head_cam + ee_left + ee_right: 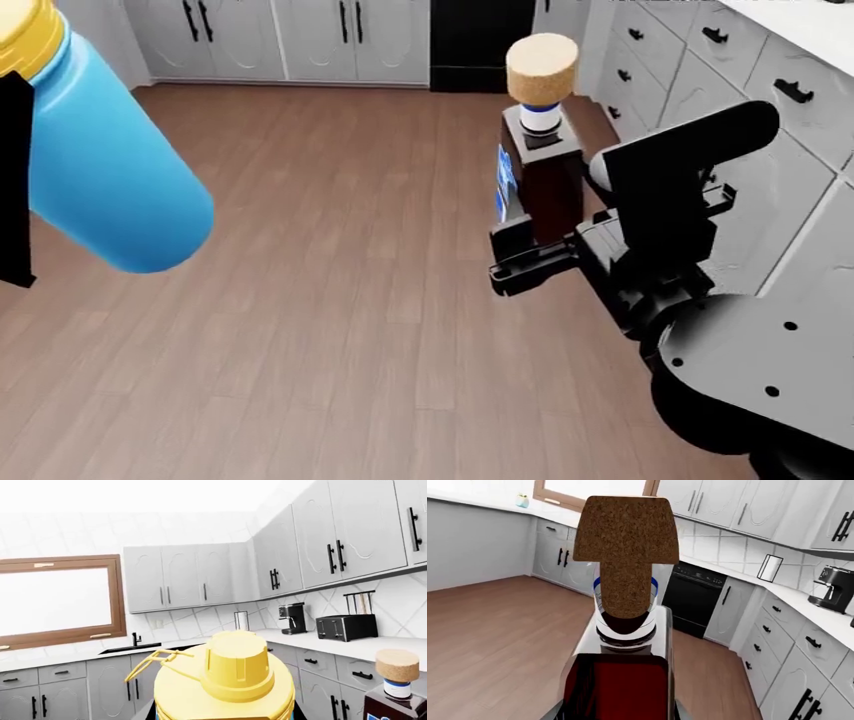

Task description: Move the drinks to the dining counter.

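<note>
The right gripper (523, 262) clamped the dark-brown liquor bottle (542, 180) upright above the wooden floor (334, 330). The left jaws' state could not be told; the light-blue flask (100, 170), yellow lid (237, 666), hung tilted at left.

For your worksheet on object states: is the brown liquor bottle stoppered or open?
Stoppered: the cork stopper sits in the liquor bottle neck.

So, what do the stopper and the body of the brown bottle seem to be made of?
The stopper looks like cork: matte, tan-brown, with a speckled grain. The brown bottle looks like glossy dark glass, probably: its shoulder mirrors the room and the body shows deep red through it.
</note>
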You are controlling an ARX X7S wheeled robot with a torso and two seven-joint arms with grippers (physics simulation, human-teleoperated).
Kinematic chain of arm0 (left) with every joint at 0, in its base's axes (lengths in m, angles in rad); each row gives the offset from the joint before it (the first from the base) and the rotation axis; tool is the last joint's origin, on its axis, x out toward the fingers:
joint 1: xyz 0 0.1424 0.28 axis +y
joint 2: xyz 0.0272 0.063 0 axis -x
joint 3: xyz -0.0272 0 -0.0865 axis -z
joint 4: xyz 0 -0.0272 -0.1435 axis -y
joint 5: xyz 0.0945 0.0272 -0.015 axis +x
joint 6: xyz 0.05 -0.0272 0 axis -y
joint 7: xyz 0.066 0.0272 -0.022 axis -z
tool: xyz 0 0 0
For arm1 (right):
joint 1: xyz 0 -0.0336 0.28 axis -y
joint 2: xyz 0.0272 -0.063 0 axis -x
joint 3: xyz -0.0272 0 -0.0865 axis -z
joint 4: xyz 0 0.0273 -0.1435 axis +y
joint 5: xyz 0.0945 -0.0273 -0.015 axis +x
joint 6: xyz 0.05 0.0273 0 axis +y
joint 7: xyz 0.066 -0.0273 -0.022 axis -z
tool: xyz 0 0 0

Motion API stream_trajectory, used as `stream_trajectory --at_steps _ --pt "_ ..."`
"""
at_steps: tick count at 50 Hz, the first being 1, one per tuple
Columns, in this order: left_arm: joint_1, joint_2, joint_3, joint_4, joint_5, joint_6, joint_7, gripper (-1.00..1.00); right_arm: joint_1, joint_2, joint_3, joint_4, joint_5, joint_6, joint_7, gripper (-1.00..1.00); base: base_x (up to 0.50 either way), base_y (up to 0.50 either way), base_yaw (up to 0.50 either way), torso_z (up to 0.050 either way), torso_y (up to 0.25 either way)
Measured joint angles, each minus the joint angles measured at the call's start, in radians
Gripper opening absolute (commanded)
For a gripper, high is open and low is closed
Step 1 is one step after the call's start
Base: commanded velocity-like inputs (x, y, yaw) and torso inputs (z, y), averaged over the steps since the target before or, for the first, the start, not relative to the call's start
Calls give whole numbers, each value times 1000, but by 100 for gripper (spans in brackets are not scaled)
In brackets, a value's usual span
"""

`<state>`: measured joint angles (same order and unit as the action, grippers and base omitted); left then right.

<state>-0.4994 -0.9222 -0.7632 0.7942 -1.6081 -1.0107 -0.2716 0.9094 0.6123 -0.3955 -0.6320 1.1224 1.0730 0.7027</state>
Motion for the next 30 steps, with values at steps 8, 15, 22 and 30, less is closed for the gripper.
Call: stream_trajectory --at_steps 8,15,22,30 --pt "15 6 -13 5 -3 -2 8 -100 -4 4 2 7 -18 -3 10 -100 -196 71 0 0 5" --pt "24 9 -22 6 3 -3 11 -100 -6 4 0 6 -19 -10 13 -100 -508 133 0 1 3" --pt "26 8 -24 4 8 -2 13 -100 -5 3 -2 4 -15 -15 16 -100 -508 133 0 0 3" --pt "25 15 -12 3 22 2 19 -100 -1 3 0 2 -10 -15 24 -100 -508 132 0 1 3"
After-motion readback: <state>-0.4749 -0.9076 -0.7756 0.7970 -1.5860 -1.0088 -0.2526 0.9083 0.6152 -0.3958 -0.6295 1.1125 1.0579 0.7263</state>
